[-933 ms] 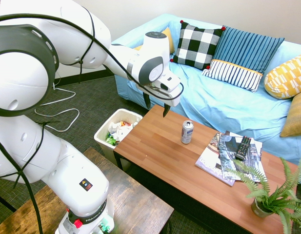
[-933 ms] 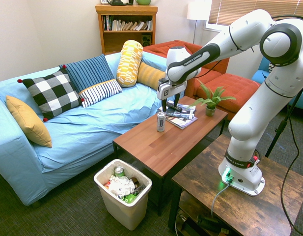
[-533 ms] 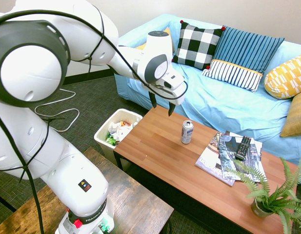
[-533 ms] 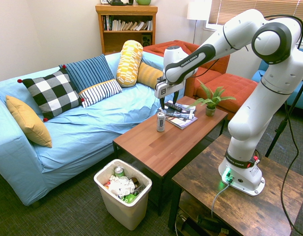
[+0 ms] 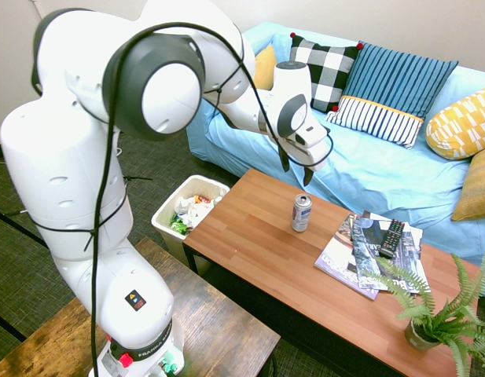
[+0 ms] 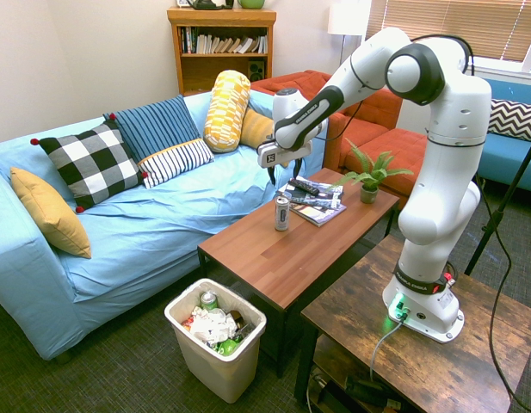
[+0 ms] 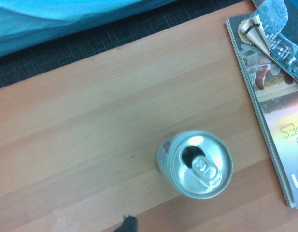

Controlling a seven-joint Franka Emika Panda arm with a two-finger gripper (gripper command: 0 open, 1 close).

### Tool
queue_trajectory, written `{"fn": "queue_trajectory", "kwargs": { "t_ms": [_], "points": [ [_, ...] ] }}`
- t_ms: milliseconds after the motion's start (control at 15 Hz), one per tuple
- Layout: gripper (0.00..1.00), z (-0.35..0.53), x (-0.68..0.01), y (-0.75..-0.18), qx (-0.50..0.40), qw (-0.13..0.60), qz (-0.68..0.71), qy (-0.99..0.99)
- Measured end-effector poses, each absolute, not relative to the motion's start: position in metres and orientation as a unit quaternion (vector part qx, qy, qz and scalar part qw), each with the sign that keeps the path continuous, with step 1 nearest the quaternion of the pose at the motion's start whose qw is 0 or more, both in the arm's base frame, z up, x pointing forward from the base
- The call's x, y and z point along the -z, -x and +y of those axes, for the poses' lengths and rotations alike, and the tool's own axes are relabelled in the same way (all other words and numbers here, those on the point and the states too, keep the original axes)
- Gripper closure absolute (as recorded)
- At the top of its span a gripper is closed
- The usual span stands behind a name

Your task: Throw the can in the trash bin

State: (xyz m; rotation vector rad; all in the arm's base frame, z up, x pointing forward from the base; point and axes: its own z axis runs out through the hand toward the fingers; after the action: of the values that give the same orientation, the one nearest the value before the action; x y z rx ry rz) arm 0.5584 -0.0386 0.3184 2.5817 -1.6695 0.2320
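Can [image 5: 302, 213] stands upright on the coffee table [image 5: 250, 224], with the magazines [image 5: 356, 255] just to its right as the first exterior view shows it, and the likeliest trouble is a poor approach to it. If the gripper [image 5: 295, 167] comes down off line, one finger could land on the rim or push the side, and a light can like this would tip or skid towards the magazines. Its mouth is open, as the wrist view shows, so any drink left inside could spill on a tilt; whether there is any, I cannot tell. Too hard a squeeze might buckle the thin wall, while too high a hold might let it swing or slip on the way.

The trash bin [image 5: 164, 216] brings its own risk: it sits beyond the left end of the table, with crumpled paper, wrappers and another can [image 6: 208, 300] inside. A release too near the rim could send the can to the floor, and one from too high could make it bounce off the rubbish. Carried too low, it might also clip the table's edge.

As for the tool, its two fingers stand wide apart with nothing between them. They are above the tabletop, touching neither the can nor the table
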Motion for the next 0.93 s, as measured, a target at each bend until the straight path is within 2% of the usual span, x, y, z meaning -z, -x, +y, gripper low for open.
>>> {"fn": "queue_trajectory", "kwargs": {
  "t_ms": [667, 733, 933],
  "points": [
    [0.0, -0.06, -0.199, -0.587, -0.037, 0.061, -0.581, -0.811],
    [1.0, -0.062, -0.191, -0.589, -0.034, 0.063, -0.584, -0.809],
    [1.0, -0.065, -0.178, -0.593, -0.032, 0.063, -0.589, -0.805]
  ]
}}
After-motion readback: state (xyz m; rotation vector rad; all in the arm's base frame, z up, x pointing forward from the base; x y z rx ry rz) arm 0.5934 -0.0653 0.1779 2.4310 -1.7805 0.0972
